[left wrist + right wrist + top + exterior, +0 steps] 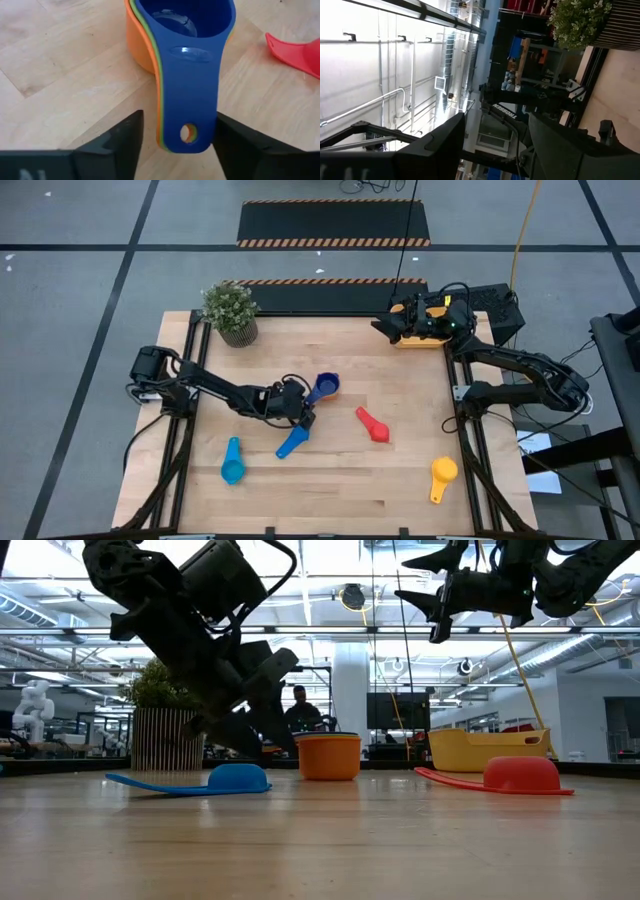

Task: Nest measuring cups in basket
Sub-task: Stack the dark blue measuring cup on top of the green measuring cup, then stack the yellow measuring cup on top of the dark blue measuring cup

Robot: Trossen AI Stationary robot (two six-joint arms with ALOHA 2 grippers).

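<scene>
The nested stack of measuring cups (pixel 187 65) stands on the wooden table (pixel 330 490) near its middle: a dark blue cup sits inside a green one, and both sit inside an orange one, with the three handles lying one on another. The left gripper (pixel 300 410) is at this stack. In the left wrist view its two dark fingers (pixel 125 142) stand on each side of the handles, close to them, with a narrow gap on one side, so the jaws are partly open and I cannot tell if they press the handles.

Just beside it lies the blue cup (pixel 292 443), and the teal cup (pixel 232 463) is further toward the table's front left. The red cup (pixel 373 425) lies upside down to the right of the middle. The yellow cup (pixel 442 477) is near the front right.

The basket (pixel 420 338) is at the far right corner of the table. The right gripper (pixel 390 325) hangs above it, jaws open and empty. A potted plant (pixel 232 311) stands at the far left corner.
</scene>
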